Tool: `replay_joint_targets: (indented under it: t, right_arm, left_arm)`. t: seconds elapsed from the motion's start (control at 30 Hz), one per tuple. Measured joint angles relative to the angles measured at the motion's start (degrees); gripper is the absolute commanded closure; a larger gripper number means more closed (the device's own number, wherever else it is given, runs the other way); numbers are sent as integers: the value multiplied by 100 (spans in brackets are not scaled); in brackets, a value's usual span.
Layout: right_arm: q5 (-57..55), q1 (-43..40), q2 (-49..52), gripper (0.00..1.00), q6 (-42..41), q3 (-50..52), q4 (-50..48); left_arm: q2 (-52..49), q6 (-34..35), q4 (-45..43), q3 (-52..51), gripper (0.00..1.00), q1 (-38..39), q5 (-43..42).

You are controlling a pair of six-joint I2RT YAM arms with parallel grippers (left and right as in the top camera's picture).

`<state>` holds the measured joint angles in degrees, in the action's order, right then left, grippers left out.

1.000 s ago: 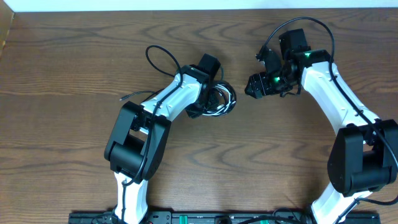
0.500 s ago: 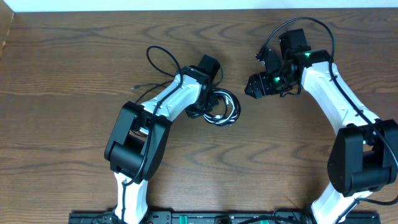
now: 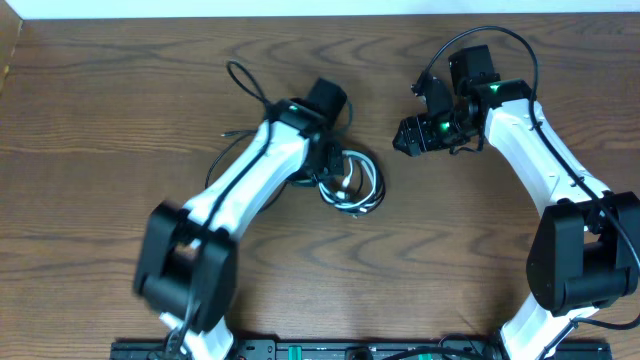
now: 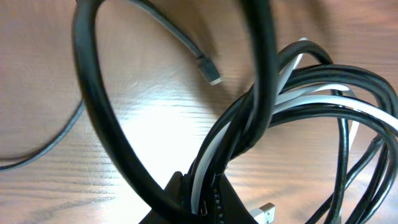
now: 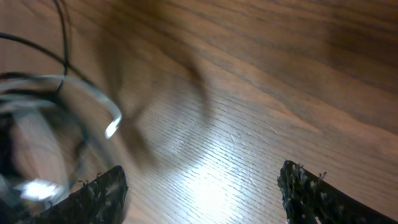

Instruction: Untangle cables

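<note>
Black cables (image 3: 355, 185) clamped in left hand (image 4: 198, 200), right hand (image 5: 205, 193) spread

From overhead, fixed and looking straight down on the table (image 3: 90, 100), far enough back to take in both arms whole. From the left wrist, pressed very close, looking along the left gripper (image 4: 200, 202) at the cables (image 4: 298, 93) looping just ahead of its fingertips, the table right behind them. From the right wrist, low and close to the table, facing out between the wide-set tips of the right gripper (image 5: 205, 196), blurred. Shared by all three – the cables: small from overhead, filling the left wrist view, smeared off to the side of the right gripper's fingers
</note>
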<state>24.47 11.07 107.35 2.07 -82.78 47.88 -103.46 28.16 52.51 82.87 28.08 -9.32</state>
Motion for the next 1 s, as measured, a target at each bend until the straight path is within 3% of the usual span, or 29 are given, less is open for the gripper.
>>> replay_joint_targets:
  t: [0.27,0.5,0.67,1.0]
  right_arm:
    - [616,0,0,24,-24,-24,-214]
    - [857,-22,0,23,-22,-479,-105]
    - [933,-103,0,20,-15,-1043,175]
    - [1331,-120,-4,20,28,-1388,326]
  left_arm:
    - [1401,-715,-605,63,93,0,-111]
    - [2140,-898,-1054,74,92,0,-111]
    - [2153,-1106,-887,74,92,0,-175]
    - [1808,-2286,-326,74,93,0,-581]
